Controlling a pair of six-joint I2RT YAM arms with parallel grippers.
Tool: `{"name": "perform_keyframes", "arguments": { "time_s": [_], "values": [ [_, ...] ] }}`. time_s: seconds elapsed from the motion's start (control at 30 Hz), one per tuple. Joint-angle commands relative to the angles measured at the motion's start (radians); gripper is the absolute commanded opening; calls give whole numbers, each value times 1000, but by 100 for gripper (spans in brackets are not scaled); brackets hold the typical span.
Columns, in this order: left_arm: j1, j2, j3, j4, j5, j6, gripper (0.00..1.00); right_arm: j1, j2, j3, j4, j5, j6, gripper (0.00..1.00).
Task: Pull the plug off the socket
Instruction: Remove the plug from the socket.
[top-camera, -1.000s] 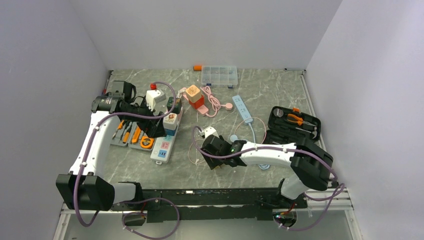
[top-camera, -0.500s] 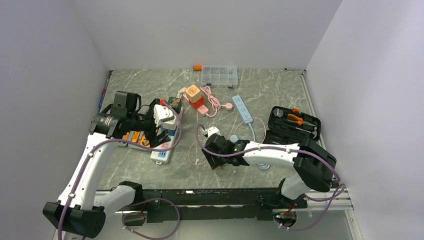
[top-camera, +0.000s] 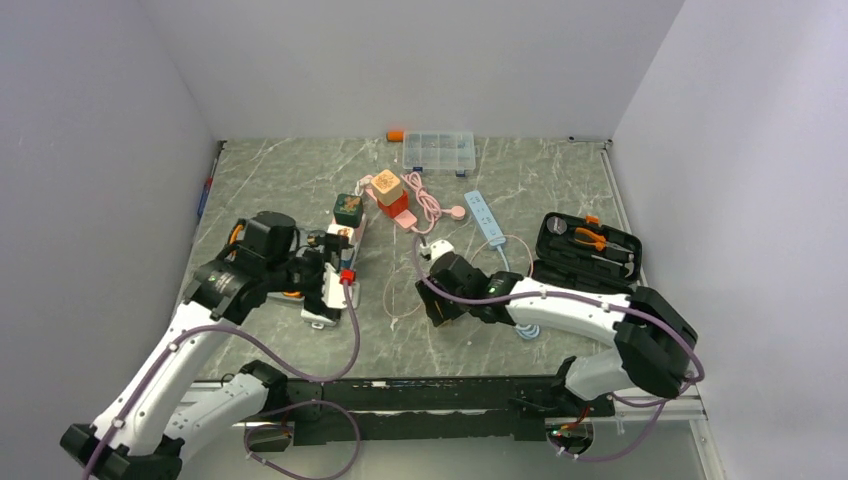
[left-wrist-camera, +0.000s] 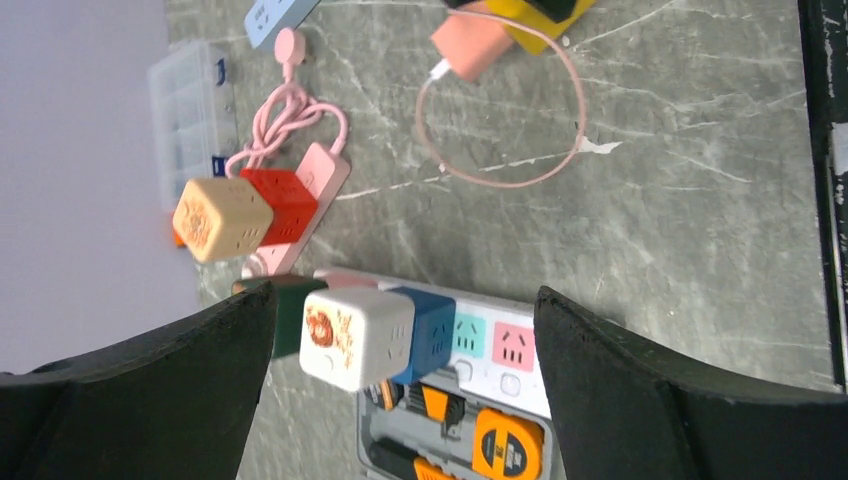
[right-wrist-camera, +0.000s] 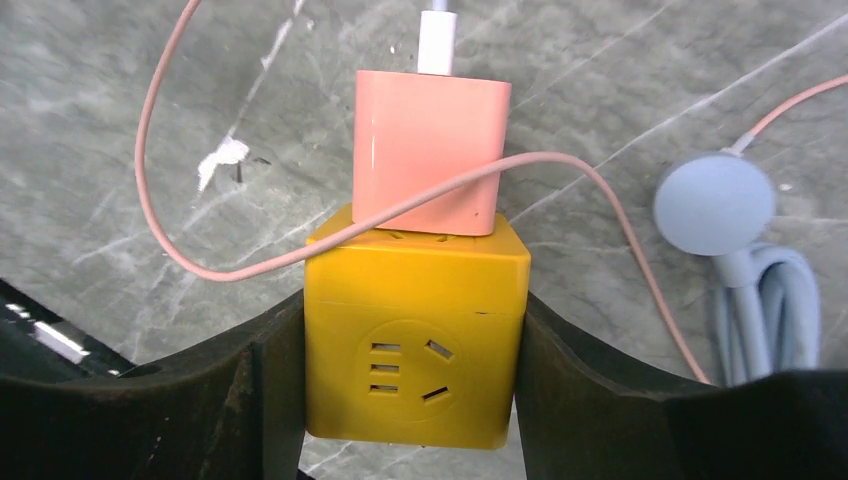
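Note:
The white power strip lies flat, its teal and pink outlet faces showing. A white patterned cube plug, a blue cube and a dark green cube stand on it. My left gripper hovers above these cubes, jaws wide open and empty. In the top view the strip lies under my left gripper. My right gripper is shut on a yellow cube socket near the table's middle. A pink charger sits plugged into the cube's top face.
A grey tray of orange tools lies beside the strip. A pink strip with red and beige cubes lies farther back. A pink cable loops round the yellow cube, beside a blue-grey puck. A black tool case sits right.
My left arm has shifted slightly right and toward the near side and still hangs over the power strip. My right gripper has shifted slightly right and back with the yellow cube.

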Motion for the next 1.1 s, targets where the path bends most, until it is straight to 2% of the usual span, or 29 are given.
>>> {"name": "perform_keyframes", "arguments": {
  "time_s": [0.0,0.1,0.2,0.37,0.5,0.6,0.7,0.9,1.03,1.07],
  "values": [
    [-99,9,-61,181,-32,42,99,-50,-149,16,105,-83,-50,0],
    [-206,14,-112,256,-46,51,99,-84,-242,-6,185,-191,-111,0],
    [-277,37,-141,287,-45,40,99,-112,-266,3,189,-277,-162,0],
    [-374,41,-211,419,-83,31,100,-127,-279,5,189,-393,-186,0],
    [-425,32,-280,524,-111,88,99,-134,-301,2,184,-488,-205,0],
    [-436,66,-293,548,-139,117,99,-139,-324,-11,182,-569,-213,0],
    [-437,91,-316,682,-216,107,99,-141,-316,-4,157,-645,-224,0],
    [-436,95,-356,790,-283,170,99,-154,-300,18,118,-711,-251,0],
    [-436,85,-361,780,-268,183,99,-171,-269,37,114,-781,-254,0],
    [-436,82,-360,781,-260,182,96,-174,-257,43,117,-797,-250,0]
  ]
}}
